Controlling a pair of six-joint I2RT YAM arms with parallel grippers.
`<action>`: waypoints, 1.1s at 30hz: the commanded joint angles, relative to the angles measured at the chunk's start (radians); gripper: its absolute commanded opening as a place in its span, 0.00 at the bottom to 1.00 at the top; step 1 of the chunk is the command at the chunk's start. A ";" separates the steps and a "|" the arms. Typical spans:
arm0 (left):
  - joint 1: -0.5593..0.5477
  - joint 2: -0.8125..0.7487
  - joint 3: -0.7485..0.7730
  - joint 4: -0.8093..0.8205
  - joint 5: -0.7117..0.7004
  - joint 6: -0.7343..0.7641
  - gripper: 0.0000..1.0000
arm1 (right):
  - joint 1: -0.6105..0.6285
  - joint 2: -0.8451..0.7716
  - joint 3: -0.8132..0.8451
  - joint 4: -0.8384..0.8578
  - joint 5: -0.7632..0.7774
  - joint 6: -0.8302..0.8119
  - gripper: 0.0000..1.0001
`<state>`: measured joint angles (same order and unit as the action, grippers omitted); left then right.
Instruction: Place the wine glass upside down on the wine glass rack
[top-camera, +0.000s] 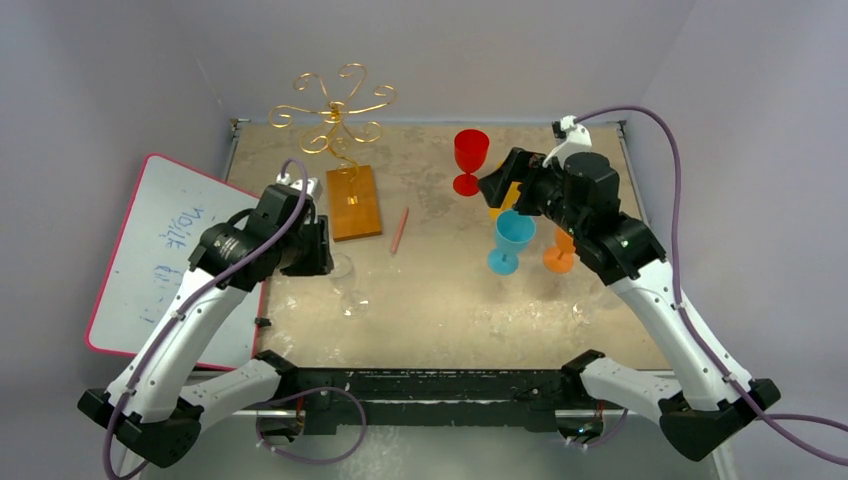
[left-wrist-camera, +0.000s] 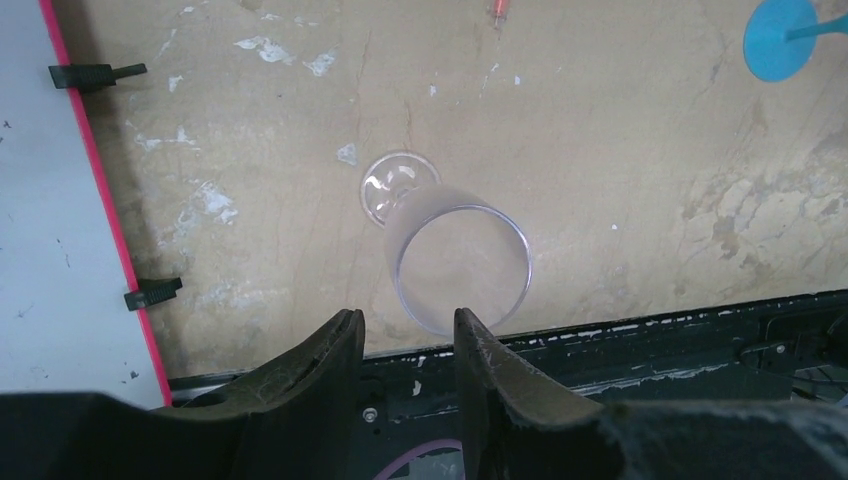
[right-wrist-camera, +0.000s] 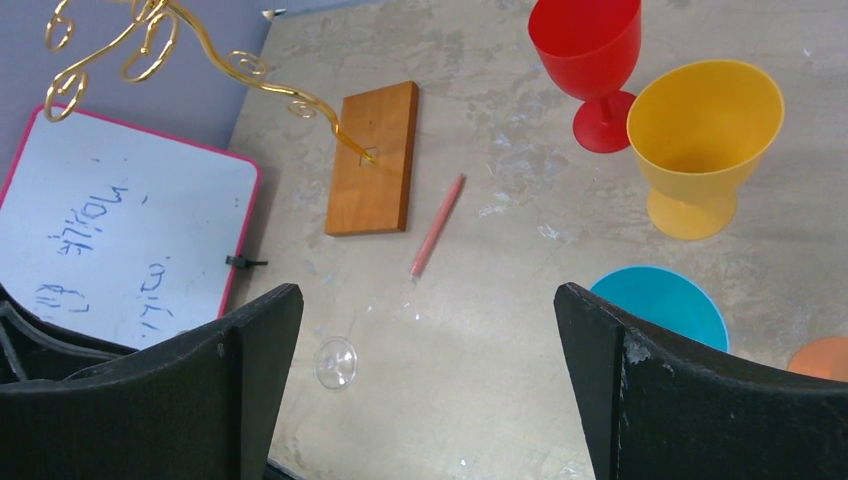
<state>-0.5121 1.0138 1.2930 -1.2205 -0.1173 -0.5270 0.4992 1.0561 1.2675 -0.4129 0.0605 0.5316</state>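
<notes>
The clear wine glass (top-camera: 345, 272) stands upright on the table, its rim (left-wrist-camera: 463, 268) just beyond my left gripper's tips and its foot (right-wrist-camera: 336, 362) further out. My left gripper (left-wrist-camera: 408, 322) hovers over the near side of the rim. Its jaws are narrowed with a gap still between them, and nothing is clamped. The wine glass rack (top-camera: 335, 108) is a gold wire tree on a wooden base (right-wrist-camera: 372, 158) at the back left. My right gripper (right-wrist-camera: 425, 330) hangs wide open and empty above the coloured glasses, far from the clear glass.
A red glass (top-camera: 471, 160), a yellow glass (right-wrist-camera: 705, 140), a blue glass (top-camera: 512, 240) and an orange glass (top-camera: 560, 258) stand at the right. A red pencil (top-camera: 400, 230) lies mid-table. A pink-framed whiteboard (top-camera: 165, 250) lies at the left. The table's black front edge (left-wrist-camera: 650, 330) runs close by.
</notes>
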 joint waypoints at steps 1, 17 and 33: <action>-0.003 0.011 -0.014 0.034 0.021 0.032 0.36 | 0.005 -0.012 -0.019 0.053 -0.005 -0.010 0.98; -0.003 0.043 -0.081 0.101 -0.005 0.019 0.11 | 0.005 -0.052 -0.020 0.037 0.044 -0.054 0.97; -0.003 0.031 0.015 0.054 -0.060 0.021 0.00 | 0.005 -0.126 -0.145 0.284 -0.053 -0.214 0.88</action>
<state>-0.5129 1.0691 1.2430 -1.1709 -0.1467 -0.5117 0.4992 0.9375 1.1439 -0.2722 0.0895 0.4114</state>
